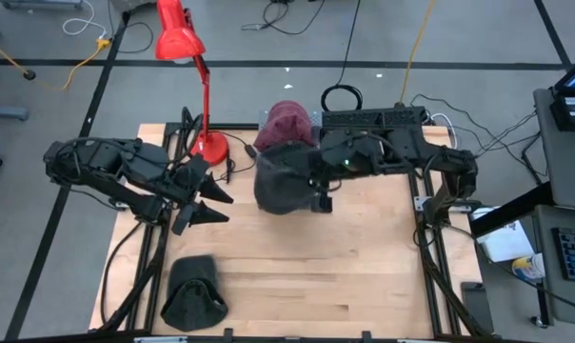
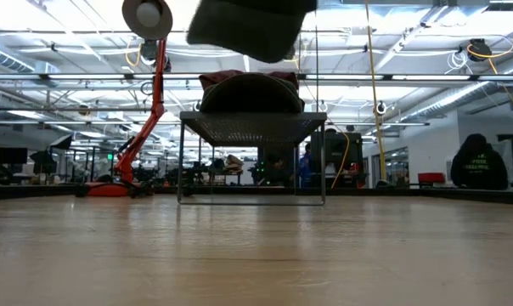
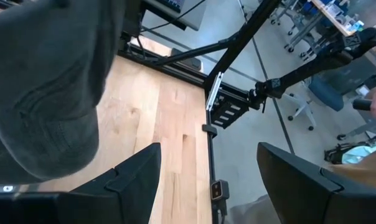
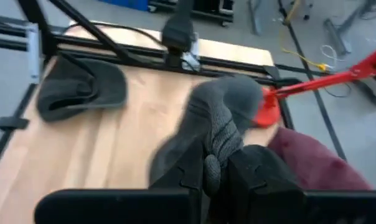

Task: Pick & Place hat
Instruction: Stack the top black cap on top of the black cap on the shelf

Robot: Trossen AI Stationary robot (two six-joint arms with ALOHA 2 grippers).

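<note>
A dark grey knitted hat (image 1: 280, 179) hangs in my right gripper (image 1: 321, 193) above the table's far middle; in the low view the hat (image 2: 252, 25) floats clear above the rack. A maroon hat (image 1: 287, 122) lies on top of a mesh rack (image 2: 252, 119) at the far edge. Another dark hat (image 1: 194, 295) lies flat on the table's near-left corner. My left gripper (image 1: 216, 205) is open and holds nothing, just left of the grey hat (image 3: 38, 93). My right gripper (image 4: 216, 171) pinches a bunched fold of the grey hat's knit (image 4: 218, 146) between its two fingers. The fingers come from the table's right side, slanting down. The hat is lifted clear of the table and hangs from the fingers toward the left.
A red desk lamp (image 1: 188, 57) stands with its base (image 1: 211, 145) at the far left of the table, beside the rack. Black frame rails (image 1: 430, 248) run along the table's sides. Bare wood (image 1: 345, 267) lies in the near middle and right.
</note>
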